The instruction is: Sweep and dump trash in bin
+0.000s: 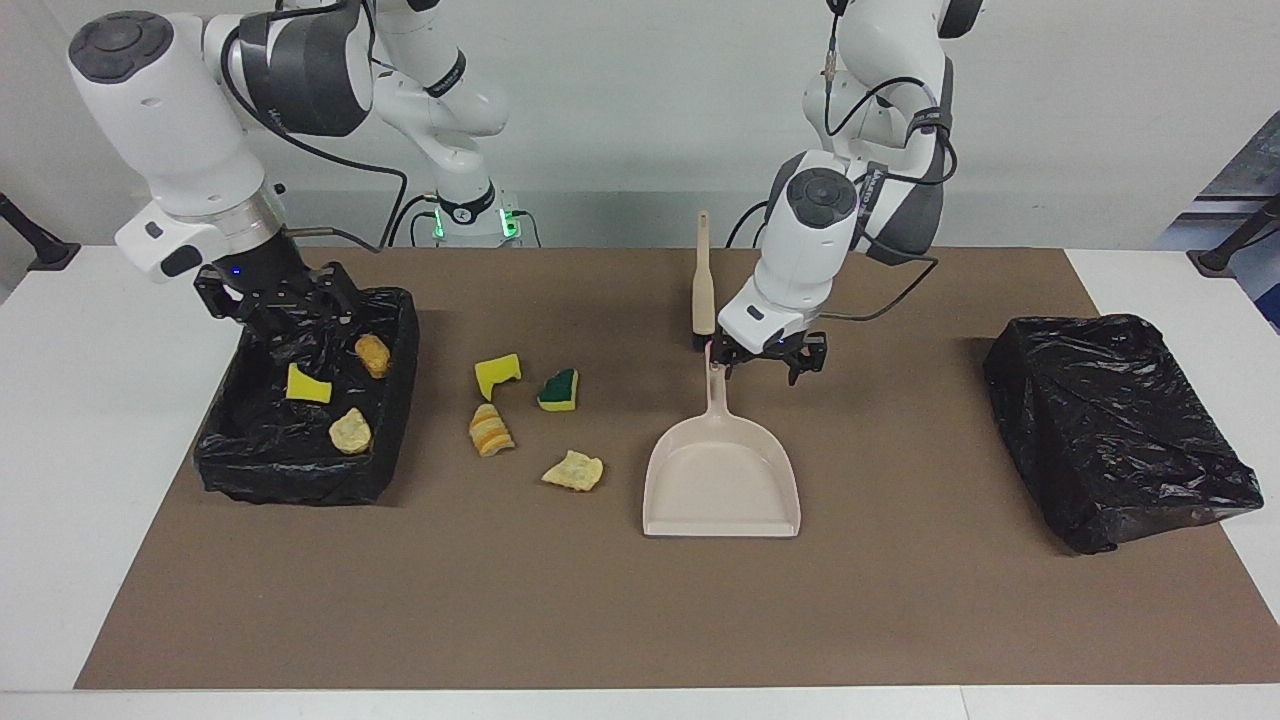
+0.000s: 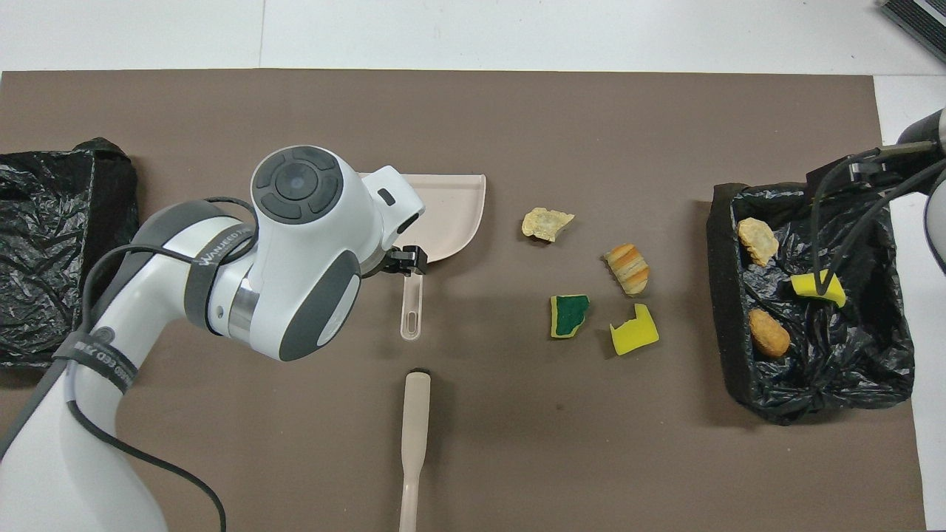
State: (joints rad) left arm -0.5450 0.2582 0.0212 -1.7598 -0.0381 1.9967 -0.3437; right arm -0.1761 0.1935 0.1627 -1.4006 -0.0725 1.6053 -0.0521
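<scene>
White wall backs our desk (image 1: 900, 620), which carries a brown mat under everything we see. Our left hand (image 1: 765, 357) hovers over the handle of the beige dustpan (image 1: 722, 478), its fingers open and well above it. Just beside this hand, toward the robots, lies the beige brush (image 1: 703, 280), its handle pointing at the robots. Out from the hand toward the right arm's end of the desk lie four loose pieces of trash: a green-topped sponge (image 1: 558, 391) closest to the hand, then a yellow sponge chunk (image 1: 497, 375), a striped bread-like piece (image 1: 490, 430) and a pale crust-like scrap (image 1: 574, 471), which lies farthest from the robots of the four. Well apart from that hand, at the left arm's end of the desk, sits a closed black bag bundle (image 1: 1115, 425). Our right hand (image 1: 275, 300) hangs over the rim of the black-lined bin (image 1: 395, 420) at the right arm's end; we cannot tell how its fingers stand. Below and beside that hand, inside the bin, rest a yellow chunk (image 1: 308, 385), a brown bread piece (image 1: 373, 354) and a tan scrap (image 1: 350, 431).
</scene>
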